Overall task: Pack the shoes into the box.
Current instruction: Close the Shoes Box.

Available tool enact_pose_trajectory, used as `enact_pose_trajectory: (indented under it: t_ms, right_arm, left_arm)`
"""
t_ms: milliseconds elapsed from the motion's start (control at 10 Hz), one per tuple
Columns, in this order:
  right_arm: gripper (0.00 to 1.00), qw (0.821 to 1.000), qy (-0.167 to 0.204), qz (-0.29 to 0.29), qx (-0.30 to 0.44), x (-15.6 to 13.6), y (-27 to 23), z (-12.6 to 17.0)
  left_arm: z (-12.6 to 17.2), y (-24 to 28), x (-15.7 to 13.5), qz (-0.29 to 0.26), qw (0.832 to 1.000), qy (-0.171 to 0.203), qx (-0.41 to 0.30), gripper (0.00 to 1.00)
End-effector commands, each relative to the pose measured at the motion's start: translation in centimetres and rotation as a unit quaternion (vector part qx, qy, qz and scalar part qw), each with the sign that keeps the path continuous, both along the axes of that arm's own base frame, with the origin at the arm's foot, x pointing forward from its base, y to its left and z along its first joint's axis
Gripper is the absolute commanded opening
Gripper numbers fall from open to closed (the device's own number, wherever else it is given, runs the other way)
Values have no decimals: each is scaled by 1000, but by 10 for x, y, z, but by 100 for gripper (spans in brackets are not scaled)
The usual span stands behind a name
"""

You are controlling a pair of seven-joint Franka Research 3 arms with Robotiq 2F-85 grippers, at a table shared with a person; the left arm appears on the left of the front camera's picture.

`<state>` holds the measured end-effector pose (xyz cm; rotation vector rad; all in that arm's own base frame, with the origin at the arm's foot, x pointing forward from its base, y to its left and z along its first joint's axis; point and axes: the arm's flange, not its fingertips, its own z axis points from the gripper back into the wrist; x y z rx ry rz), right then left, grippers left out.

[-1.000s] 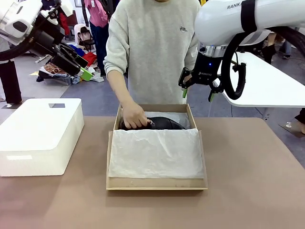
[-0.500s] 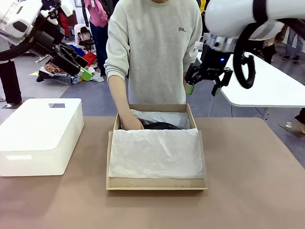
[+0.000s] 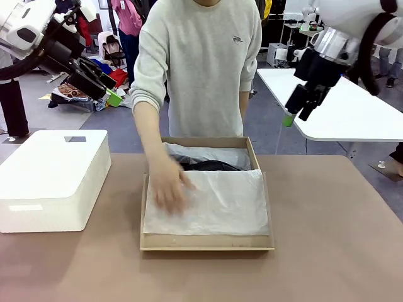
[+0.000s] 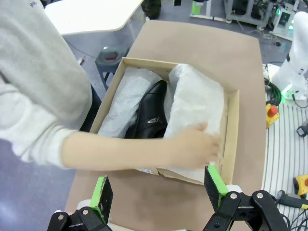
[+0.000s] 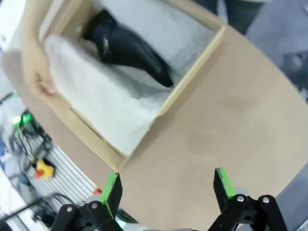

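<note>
The brown cardboard box [image 3: 208, 243] lies open at the table's middle, lined with white tissue paper [image 3: 220, 201]. A glossy black shoe [image 3: 211, 166] lies along its far side, partly under the paper. It is also seen from above, once with its buckle as the shoe [image 4: 150, 115], once as the shoe [image 5: 127, 48]. The person's hand [image 3: 167, 189] moves over the tissue. My left gripper [image 3: 111, 95] hangs open high at the far left. High at the right, off the box, my right gripper [image 3: 295, 116] is open and holds nothing.
A bigger white plastic box [image 3: 53, 176] stands on the table's left. A white table [image 3: 352, 113] stands behind on the right. The person stands at the far edge, an arm reaching over the box. Bare brown table [image 3: 334, 239] lies to the right.
My right arm rose and swung to the right, away from the box's far corner. The person's hand moved from the shoe at the back onto the tissue paper. The left arm stayed still.
</note>
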<state>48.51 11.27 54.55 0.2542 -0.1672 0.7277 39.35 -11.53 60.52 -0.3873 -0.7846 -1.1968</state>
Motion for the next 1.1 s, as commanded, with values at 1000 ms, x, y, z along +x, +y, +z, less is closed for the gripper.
enact_pose_trajectory:
  t_ms: [1000]
  right_arm:
    - [100,972,-69,224,-17,-8,-39,-25]
  left_arm:
    - [1,1,1,-6,1000,-1,-10,100]
